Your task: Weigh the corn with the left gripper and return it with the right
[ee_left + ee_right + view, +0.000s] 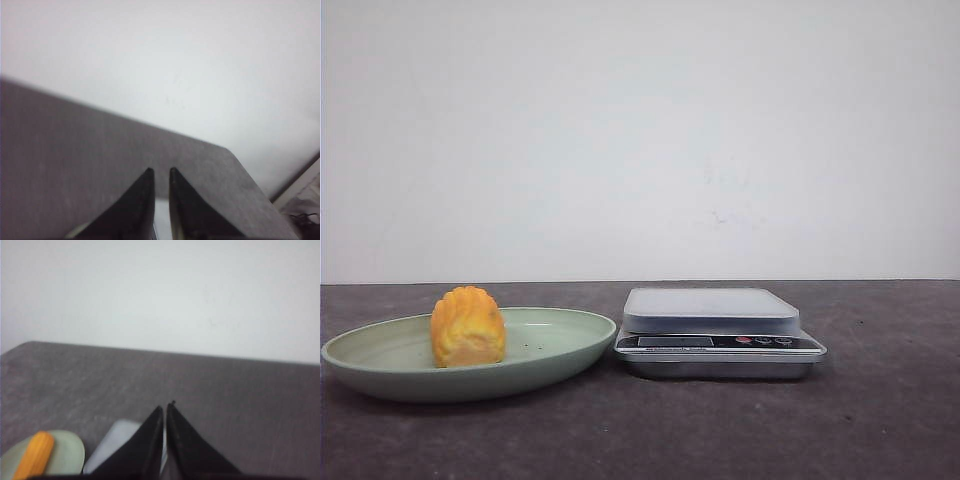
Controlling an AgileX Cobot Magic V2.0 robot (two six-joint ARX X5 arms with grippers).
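Corn: the corn is a short yellow-orange cob piece lying on the green plate, left of its middle, its paler cut end towards the camera; in the right wrist view it shows as an orange bar lying on the plate.
Plate: a shallow pale green dish on the left part of the dark counter, its right rim just beside the scale.
Scale: the scale sits to the right of the plate, a pale flat weighing platform on top with nothing on it, a dark display strip and small buttons along its front edge.
Left gripper: the left gripper appears only in its own wrist view; its dark fingers are close together with a narrow gap at the tips, holding nothing, above the counter.
Right gripper: the right gripper has its fingers pressed nearly together, empty, above the counter, with plate and scale near them.
Backdrop: a plain white wall behind the counter.
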